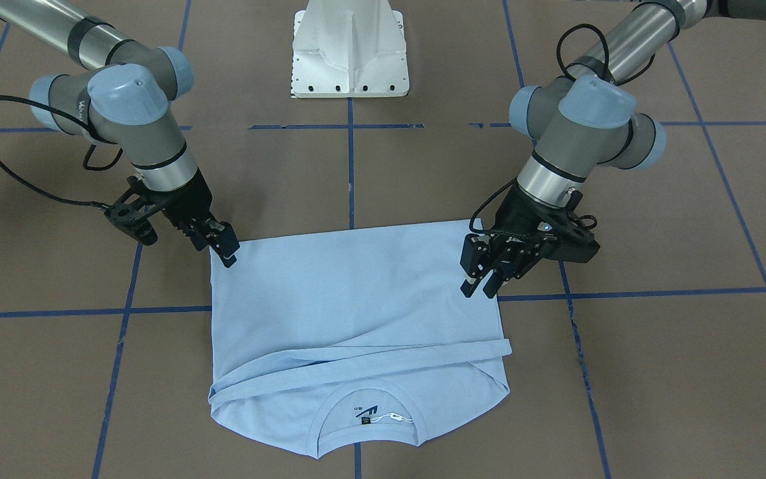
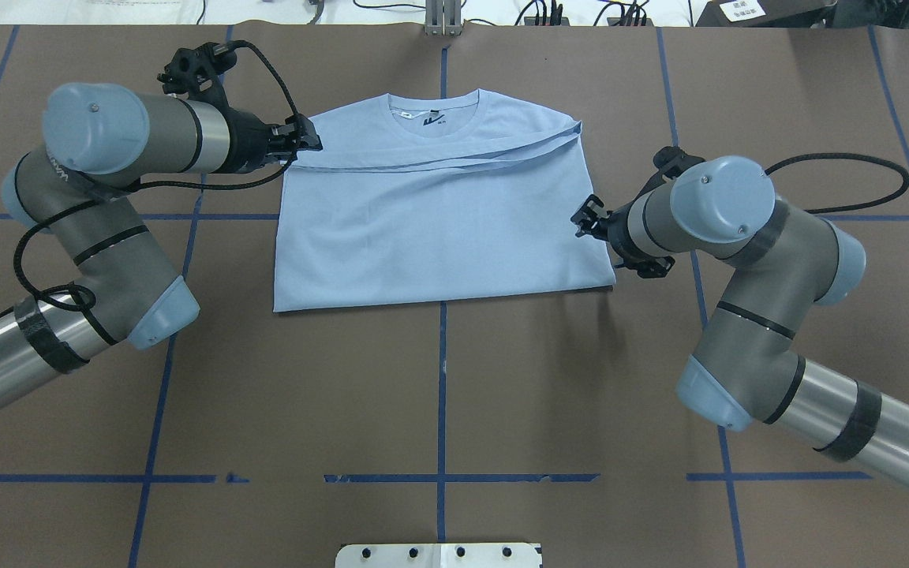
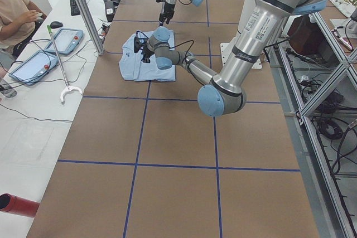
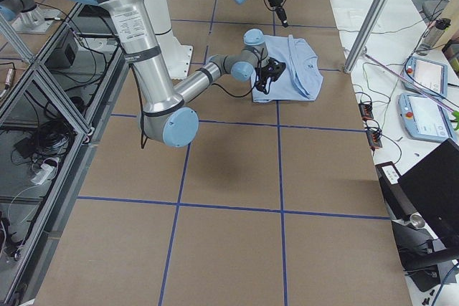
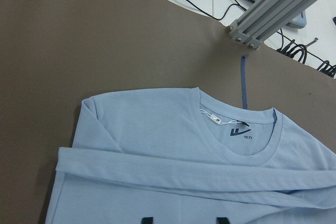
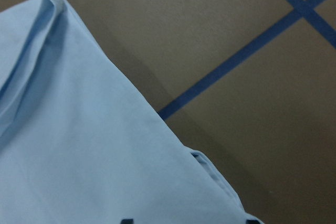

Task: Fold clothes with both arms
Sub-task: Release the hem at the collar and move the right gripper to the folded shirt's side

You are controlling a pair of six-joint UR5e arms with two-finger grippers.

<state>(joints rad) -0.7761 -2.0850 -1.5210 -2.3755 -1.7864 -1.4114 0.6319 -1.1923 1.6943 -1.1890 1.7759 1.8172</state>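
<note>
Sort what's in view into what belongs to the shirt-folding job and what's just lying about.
Job in hand:
light blue t-shirt
left pincer, open
right pincer, open

Just lying about, on the side bench:
tablet controllers
long white hook tool
red cylinder

Neck label (image 5: 239, 131) print too small to read

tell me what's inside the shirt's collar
A dark printed logo and a small white tag on a string show inside the collar of the shirt. Whatever lies beneath the fabric is covered.
</note>
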